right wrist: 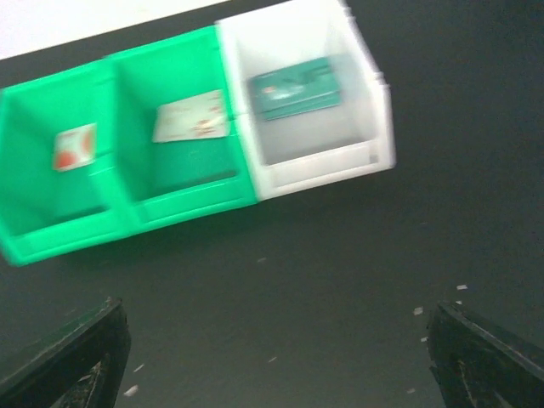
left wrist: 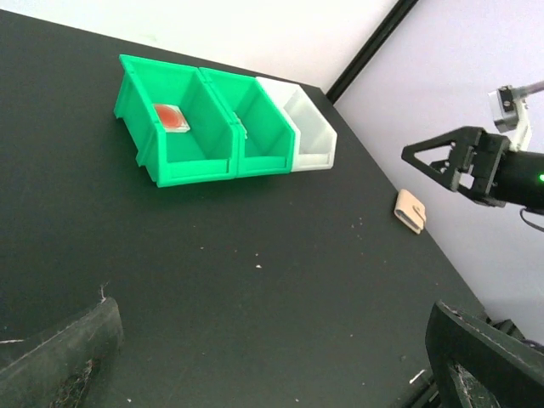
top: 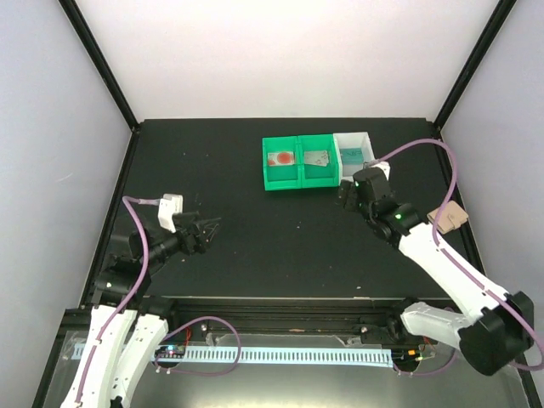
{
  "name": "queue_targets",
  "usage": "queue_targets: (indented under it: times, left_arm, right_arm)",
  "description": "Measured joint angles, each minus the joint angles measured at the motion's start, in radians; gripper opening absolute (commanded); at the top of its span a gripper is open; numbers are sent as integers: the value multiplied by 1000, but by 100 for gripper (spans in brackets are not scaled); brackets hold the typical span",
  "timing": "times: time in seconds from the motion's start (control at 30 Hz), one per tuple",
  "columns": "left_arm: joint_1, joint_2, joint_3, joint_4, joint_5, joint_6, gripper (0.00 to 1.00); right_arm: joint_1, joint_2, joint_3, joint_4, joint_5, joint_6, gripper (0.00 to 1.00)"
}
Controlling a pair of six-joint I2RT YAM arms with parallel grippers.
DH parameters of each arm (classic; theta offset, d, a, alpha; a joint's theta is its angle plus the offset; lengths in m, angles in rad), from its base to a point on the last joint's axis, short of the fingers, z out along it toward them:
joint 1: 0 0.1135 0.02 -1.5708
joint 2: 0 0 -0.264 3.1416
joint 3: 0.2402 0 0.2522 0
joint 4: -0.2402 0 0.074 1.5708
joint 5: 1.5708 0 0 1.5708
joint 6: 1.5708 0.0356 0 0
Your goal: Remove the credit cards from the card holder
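Three credit cards lie in a row of bins at the back. A pale card with a red blotch point(top: 280, 158) point(right wrist: 75, 146) point(left wrist: 172, 118) is in the left green bin point(top: 279, 176). A silver-grey card point(top: 318, 157) point(right wrist: 192, 116) is in the middle green bin point(top: 316, 174). A teal card point(top: 351, 155) point(right wrist: 294, 87) is in the white bin point(top: 353, 136). The peach card holder point(top: 448, 218) point(left wrist: 411, 211) lies closed at the table's right edge. My right gripper point(top: 345, 195) point(right wrist: 276, 365) hovers open and empty in front of the white bin. My left gripper point(top: 209, 227) point(left wrist: 272, 365) is open and empty at the left.
The black table point(top: 280, 246) is bounded by a black frame and white walls. The right arm's cable point(top: 425, 144) arcs over the back right corner. The right gripper also shows in the left wrist view point(left wrist: 425, 161), above the card holder.
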Motion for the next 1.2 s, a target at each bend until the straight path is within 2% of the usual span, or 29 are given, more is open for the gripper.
queue_targets:
  times: [0.13, 0.33, 0.57, 0.87, 1.2]
  left_arm:
    - [0, -5, 0, -24, -21, 32, 99]
    - [0, -16, 1, -31, -53, 45, 99]
    - [-1, -56, -6, -15, -72, 43, 99]
    - [-7, -57, -13, -7, -76, 43, 99]
    - [-14, -58, -14, -5, -79, 42, 99]
  right_arm:
    - [-111, 94, 9, 25, 58, -31, 77]
    - [-323, 228, 31, 60, 124, -72, 65]
    - [-482, 422, 95, 75, 160, -96, 62]
    - [-696, 633, 176, 61, 101, -103, 59]
    - [-840, 719, 189, 38, 72, -123, 61]
